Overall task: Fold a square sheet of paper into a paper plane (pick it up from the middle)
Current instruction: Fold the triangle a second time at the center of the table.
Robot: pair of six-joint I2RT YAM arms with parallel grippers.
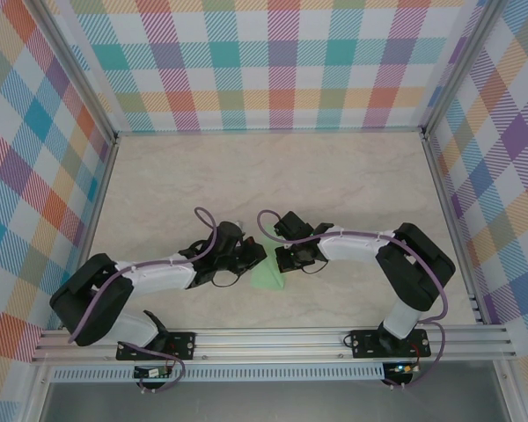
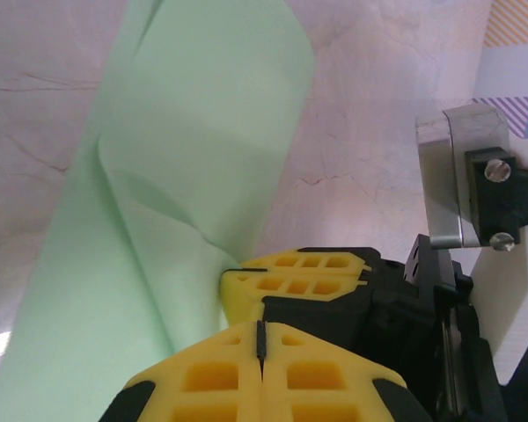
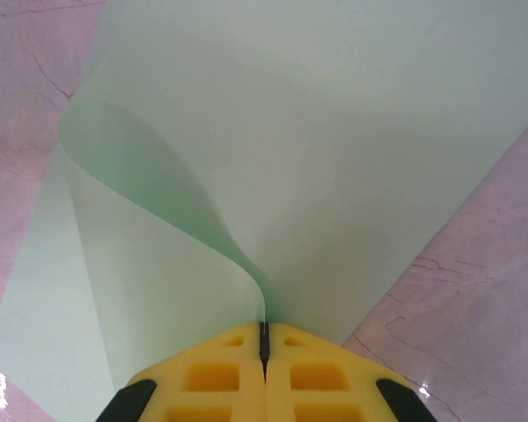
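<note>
At the near middle of the table, between the two arm tips, lies the square sheet of paper, pale mint green. From above only a small wedge of it shows, widening toward the front rail.

The left gripper and right gripper come in from either side and nearly meet over the sheet. Both arms are low and bent inward. Checked walls are on three sides.

Left wrist view:
- The left gripper has its yellow jaws pressed together, with just a thin dark seam between them.
- The sheet runs up and to the left of the jaws, with one edge curled over into a loose roll on the marbled table.
- Paper passes right beside and under the left finger. Cannot tell if any of it is caught in the seam.
- The right gripper is just ahead, almost touching. Its yellow tips are closed at the paper's edge.
- A silver bracket with two screws sits on the black body behind it.

Right wrist view:
- The right gripper has its jaws closed, pinching the sheet.
- A curved flap of paper sweeps down from the upper left and ends in the seam between the fingertips.
- The rest of the sheet fans out flat ahead of the jaws.
- Pinkish marbled table shows at the right and left corners.

The sheet is loosely curved with no sharp crease visible, and it is not a dart shape.
</note>
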